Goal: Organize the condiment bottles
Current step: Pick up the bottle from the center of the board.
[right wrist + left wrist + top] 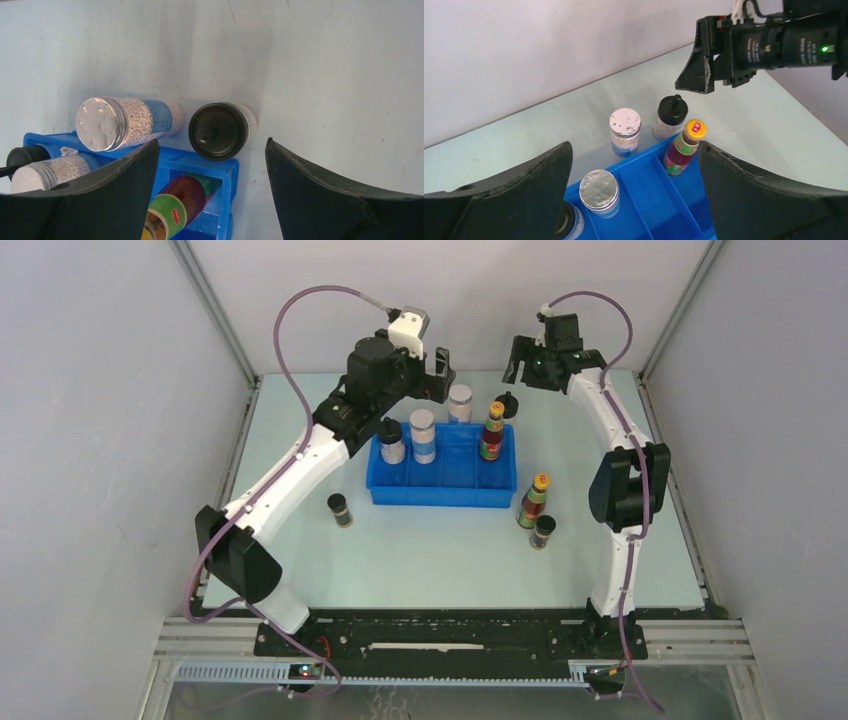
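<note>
The left end effector (635, 145) and right end effector (212, 141) are held open, empty. The latter is poised above the knob-capped bottle (220, 131), seemingly for grasping; it is stood on the worktop (325, 75) at the blue tray's (440, 498) 1 o'clock.

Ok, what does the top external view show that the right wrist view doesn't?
Only top external: the left gripper, plus three bottles on the table by the near edge of the blue tray: one short dark bottle left, a second short dark bottle and a loose orange-capped bottle right. Only right wrist: the right gripper spread open, up close. Both: the tray, a trayed orange-capped bottle, and behind it the white-lidded bottle and knob-capped bottle.
</note>
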{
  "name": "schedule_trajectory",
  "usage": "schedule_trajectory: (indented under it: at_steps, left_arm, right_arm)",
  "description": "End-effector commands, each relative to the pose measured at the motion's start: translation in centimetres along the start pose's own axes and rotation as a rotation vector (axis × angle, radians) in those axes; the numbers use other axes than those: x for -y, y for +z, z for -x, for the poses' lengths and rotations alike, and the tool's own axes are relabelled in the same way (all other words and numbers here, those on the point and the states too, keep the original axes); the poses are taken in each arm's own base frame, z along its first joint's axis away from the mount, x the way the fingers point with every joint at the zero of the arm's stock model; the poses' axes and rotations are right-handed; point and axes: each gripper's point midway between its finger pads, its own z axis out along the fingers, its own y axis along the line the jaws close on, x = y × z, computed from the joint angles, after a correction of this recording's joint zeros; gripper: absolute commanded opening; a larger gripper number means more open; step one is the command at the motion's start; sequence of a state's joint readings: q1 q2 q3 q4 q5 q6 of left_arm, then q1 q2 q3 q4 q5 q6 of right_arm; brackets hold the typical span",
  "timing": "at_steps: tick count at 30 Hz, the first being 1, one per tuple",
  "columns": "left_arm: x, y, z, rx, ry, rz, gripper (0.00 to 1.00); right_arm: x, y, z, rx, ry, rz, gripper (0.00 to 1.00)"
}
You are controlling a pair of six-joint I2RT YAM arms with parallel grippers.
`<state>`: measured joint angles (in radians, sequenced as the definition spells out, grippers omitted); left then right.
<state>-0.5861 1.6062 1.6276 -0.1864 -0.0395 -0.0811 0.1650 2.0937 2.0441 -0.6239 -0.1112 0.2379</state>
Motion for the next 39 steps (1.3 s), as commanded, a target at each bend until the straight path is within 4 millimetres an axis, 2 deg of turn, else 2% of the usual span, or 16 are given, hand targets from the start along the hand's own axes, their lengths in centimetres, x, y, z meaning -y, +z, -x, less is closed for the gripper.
schedule_trajectory:
  at_steps: [1, 6, 15, 39]
  left_arm:
    - [0.4, -1.4, 2.4, 0.081, -0.003, 0.005, 0.99]
    - [0.6, -1.5, 2.4, 0.086, -0.001, 0.002, 0.99]
    - [0.7, -1.6, 2.4, 0.089, 0.004, 0.003, 0.99]
    - [0.5, -1.4, 2.3, 0.110, 0.013, 0.008, 0.99]
  right_arm:
    - [-0.2, 0.1, -0.3, -0.035, -0.038, 0.023, 0.87]
    - [0.1, 1.2, -1.4, -0.072, -0.049, 0.026, 0.95]
    - [-0.1, 2.6, -2.4, -0.110, -0.076, 0.030, 0.99]
    - [-0.3, 5.2, -3.7, -0.158, -0.129, 0.006, 0.97]
